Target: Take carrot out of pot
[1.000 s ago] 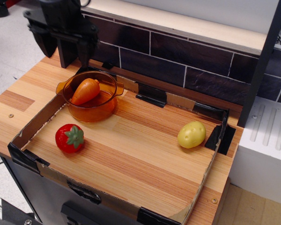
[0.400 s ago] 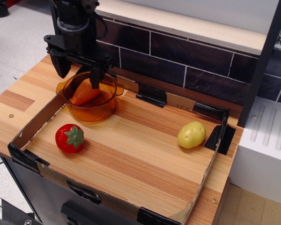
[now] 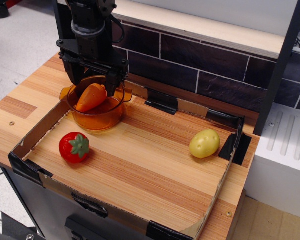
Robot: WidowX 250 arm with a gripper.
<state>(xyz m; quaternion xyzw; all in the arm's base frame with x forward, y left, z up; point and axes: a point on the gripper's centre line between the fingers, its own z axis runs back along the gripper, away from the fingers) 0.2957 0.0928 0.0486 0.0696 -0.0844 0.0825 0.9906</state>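
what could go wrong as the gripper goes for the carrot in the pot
1. The open gripper sits over the carrot's upper end, near the pot rim; a finger may catch the rim and shove the pot.
2. The carrot leans tilted against the wall, so it could slip when pinched.

light: bright, even | shadows: soft, short | glare: faint on wood | focus: sharp, slight grain
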